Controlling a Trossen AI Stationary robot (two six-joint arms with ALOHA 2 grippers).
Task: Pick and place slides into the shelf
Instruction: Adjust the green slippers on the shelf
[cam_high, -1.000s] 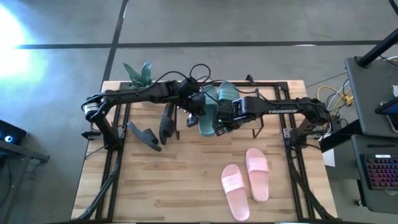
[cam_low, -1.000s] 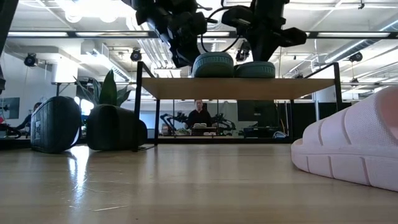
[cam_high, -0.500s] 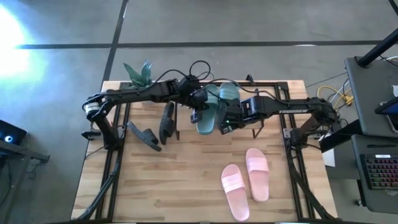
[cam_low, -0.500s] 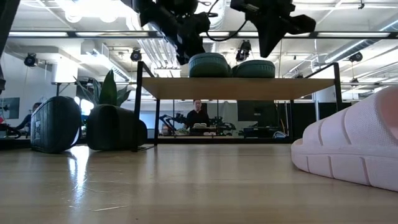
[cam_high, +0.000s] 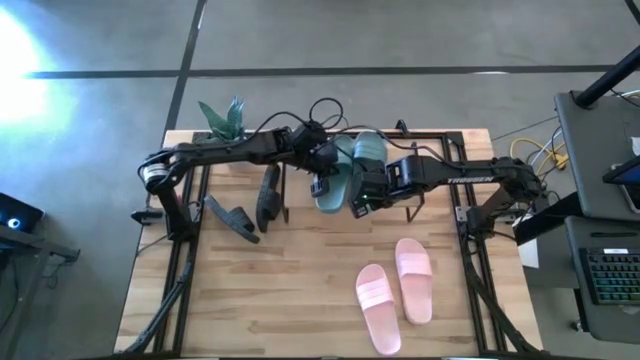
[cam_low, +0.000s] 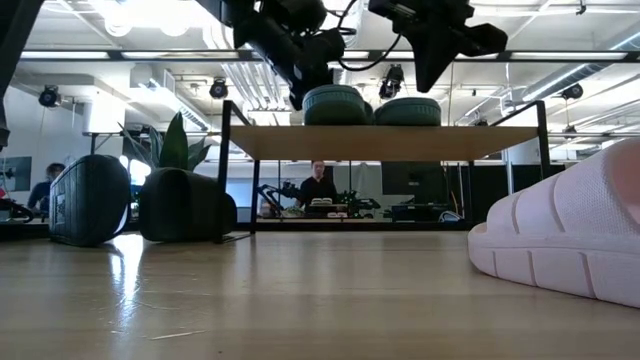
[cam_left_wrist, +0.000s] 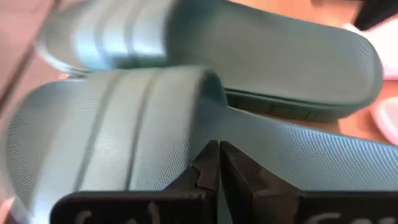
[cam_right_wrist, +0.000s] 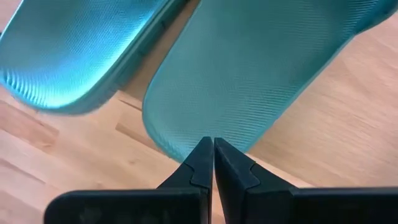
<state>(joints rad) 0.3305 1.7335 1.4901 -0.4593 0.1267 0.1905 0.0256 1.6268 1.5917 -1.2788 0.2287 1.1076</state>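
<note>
- Two dark green ribbed rubber slides (cam_high: 345, 170) are parked side by side on the light wooden top board of the thin black-framed shelf (cam_low: 380, 141). Their long axes run roughly from the table's back edge toward its front, and the near-left one is tilted a bit.
- Fine pebbled footbeds can be made out in both wrist views, wide grooved straps only in the left one.
- The left gripper (cam_left_wrist: 217, 163) is pinched shut and empty, its tips hovering right over the nearer green slide's footbed, just behind the strap.
- The right gripper (cam_right_wrist: 213, 155) is clamped shut on nothing too, at the rounded end of the other green slide.
- The pale pink smooth slides (cam_high: 395, 290) are lying flat on the big plank tabletop (cam_high: 300, 300), pointing roughly front-to-back.
- The black slides (cam_high: 250, 205) seem to be propped on edge left of the shelf, though that's hard to read.
</note>
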